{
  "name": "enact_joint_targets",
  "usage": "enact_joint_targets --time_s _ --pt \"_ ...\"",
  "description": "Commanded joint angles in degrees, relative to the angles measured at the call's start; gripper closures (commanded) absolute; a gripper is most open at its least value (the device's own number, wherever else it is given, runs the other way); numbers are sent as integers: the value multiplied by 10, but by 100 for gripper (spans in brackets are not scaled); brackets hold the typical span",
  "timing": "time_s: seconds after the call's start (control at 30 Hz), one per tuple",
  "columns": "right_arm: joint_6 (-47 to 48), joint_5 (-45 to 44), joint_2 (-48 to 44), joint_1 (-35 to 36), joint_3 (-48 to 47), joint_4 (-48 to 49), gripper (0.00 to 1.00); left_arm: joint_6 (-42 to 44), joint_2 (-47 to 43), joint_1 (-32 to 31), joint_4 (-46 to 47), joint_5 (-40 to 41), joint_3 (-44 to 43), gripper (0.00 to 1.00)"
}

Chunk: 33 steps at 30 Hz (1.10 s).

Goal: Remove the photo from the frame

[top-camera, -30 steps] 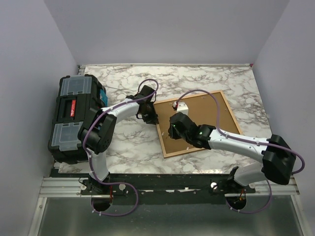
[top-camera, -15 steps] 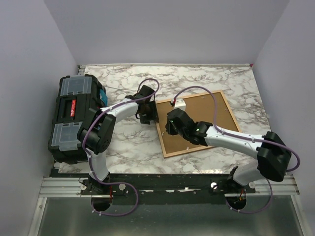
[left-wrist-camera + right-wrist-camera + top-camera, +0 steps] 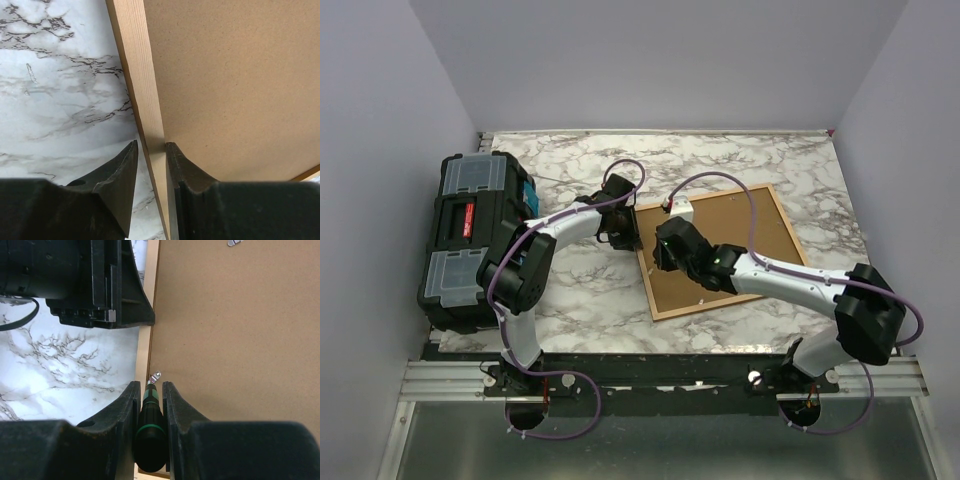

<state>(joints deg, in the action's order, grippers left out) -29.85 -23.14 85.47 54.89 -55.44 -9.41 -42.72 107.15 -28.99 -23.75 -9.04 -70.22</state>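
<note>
Right end effector: jaws were set narrow, clamped on a black-handled screwdriver with a green band. The tool pointed forward out of the jaws. Its tip met a small silver metal tab at the seam where the backing met the left rail.

Left end effector: jaws were narrow and straddled that same rail further along. One finger stood on the desk side and the other over the backing. Whether they actually pinched the wood could not be told.

Thin orange-brown wooden rectangular picture frame: it lay flat and back-up on the desk, right of centre and turned at a slant. Both end effectors worked at its left rail.

Plain brown fibreboard backing board: it was seated inside the frame and filled the opening.

White marble-patterned desk with grey veining: it carried every item listed.

Black plastic toolbox with clear lidded compartments and a red mark on top: it stood at the desk's left edge, apart from the frame, with the left arm's elbow just beside it.
</note>
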Motion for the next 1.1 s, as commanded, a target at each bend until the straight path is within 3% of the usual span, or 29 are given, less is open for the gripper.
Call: enact_joint_targets --time_s 0.0,0.47,1.07 --pt "10 -8 11 -1 -24 10 100 6 2 4 -14 20 20 71" --pt "8 2 39 -1 -25 18 100 6 3 4 -8 17 24 72" --pt "3 10 3 -1 1 -21 100 11 10 13 -13 18 19 74"
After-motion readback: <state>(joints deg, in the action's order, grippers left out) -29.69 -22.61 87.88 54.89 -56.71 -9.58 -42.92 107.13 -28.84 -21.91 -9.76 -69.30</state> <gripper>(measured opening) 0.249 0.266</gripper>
